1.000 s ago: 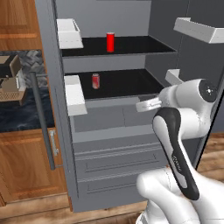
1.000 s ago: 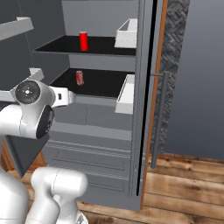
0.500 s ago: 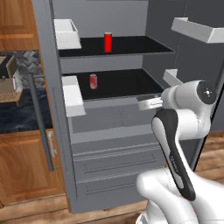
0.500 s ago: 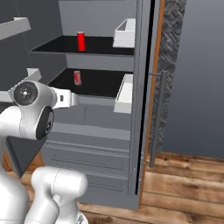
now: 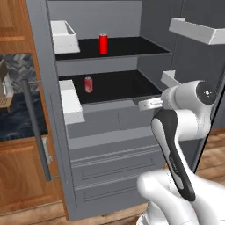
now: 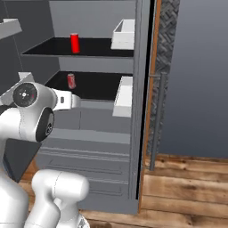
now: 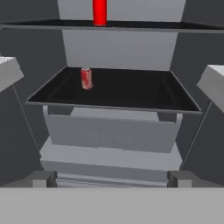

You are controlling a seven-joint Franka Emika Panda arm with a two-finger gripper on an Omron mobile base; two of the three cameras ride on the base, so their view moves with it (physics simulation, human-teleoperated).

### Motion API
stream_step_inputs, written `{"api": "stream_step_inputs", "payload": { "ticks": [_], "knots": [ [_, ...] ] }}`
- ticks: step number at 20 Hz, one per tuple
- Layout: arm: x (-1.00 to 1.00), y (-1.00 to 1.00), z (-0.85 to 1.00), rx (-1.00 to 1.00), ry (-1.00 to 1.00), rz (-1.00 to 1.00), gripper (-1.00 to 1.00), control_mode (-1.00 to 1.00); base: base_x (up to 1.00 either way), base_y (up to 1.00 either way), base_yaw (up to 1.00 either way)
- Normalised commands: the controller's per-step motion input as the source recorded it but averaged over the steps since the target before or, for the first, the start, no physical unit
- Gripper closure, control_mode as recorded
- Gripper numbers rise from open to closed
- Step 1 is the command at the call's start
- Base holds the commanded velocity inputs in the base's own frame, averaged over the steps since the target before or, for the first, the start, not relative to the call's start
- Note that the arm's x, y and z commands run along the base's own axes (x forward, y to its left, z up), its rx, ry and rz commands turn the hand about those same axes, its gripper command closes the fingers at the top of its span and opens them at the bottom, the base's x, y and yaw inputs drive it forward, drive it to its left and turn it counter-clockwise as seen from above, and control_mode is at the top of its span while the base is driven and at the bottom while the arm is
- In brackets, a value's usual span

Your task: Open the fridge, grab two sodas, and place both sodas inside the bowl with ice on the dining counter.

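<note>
A simulated kitchen with a wood plank floor [image 6: 187, 178] and brown wooden cabinets [image 5: 17, 167] frames the tall matte grey fridge [image 5: 110, 145], which stands with both doors swung wide. Inside the fridge, 2 black shelves sit one above the other over grey lower drawers [image 5: 116, 165].

On the upper shelf [image 5: 132, 46] of the fridge, 1 red soda can [image 5: 103, 44] stands upright near the middle. On the lower shelf [image 5: 118, 85], the second soda can [image 5: 88, 84], red with a silver top, stands upright toward the back left corner; from the hand camera it shows left of centre on that shelf [image 7: 86, 78], directly below the upper can [image 7: 99, 12]. The 2 cans are well apart, 1 shelf level between them.

White door bins [image 5: 70, 101] hang on the inside of the fridge's left door, another bin [image 5: 63, 35] sits above it, and a bin [image 6: 122, 95] shows on the right door. A long vertical bar handle [image 5: 36, 129] runs down the outer face of the left door.

The white arm reaches toward the fridge's opening above the height of the lower shelf. The gripper [image 7: 111, 178] faces the fridge interior just in front of the lower shelf's front edge, its 2 fingertips [image 7: 43, 178] spread as wide as they go and nothing between them. It is above the drawers' top and well short of the lower can.
</note>
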Motion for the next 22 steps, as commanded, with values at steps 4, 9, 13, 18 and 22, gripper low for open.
{"api": "stream_step_inputs", "payload": {
  "ticks": [4, 9, 13, 18, 22],
  "knots": [
    [0.0, 0.0, 0.0, 0.0, 0.0, 0.0, -1.0, 1.0, 0.46, 0.4, 0.0],
    [0.0, 0.0, 0.0, 0.0, 0.0, 0.0, -1.0, 1.0, 0.46, 0.53, 0.0],
    [0.0, 0.0, 0.0, 0.0, 0.0, 0.0, -1.0, 1.0, 0.56, 0.26, 0.0],
    [0.0, 0.0, 0.0, 0.0, 0.0, 0.0, -1.0, 1.0, 0.57, 0.01, 0.01],
    [0.0, 0.0, 0.0, 0.0, 0.0, 0.0, -1.0, 1.0, 0.53, -0.23, 0.02]
  ]
}}
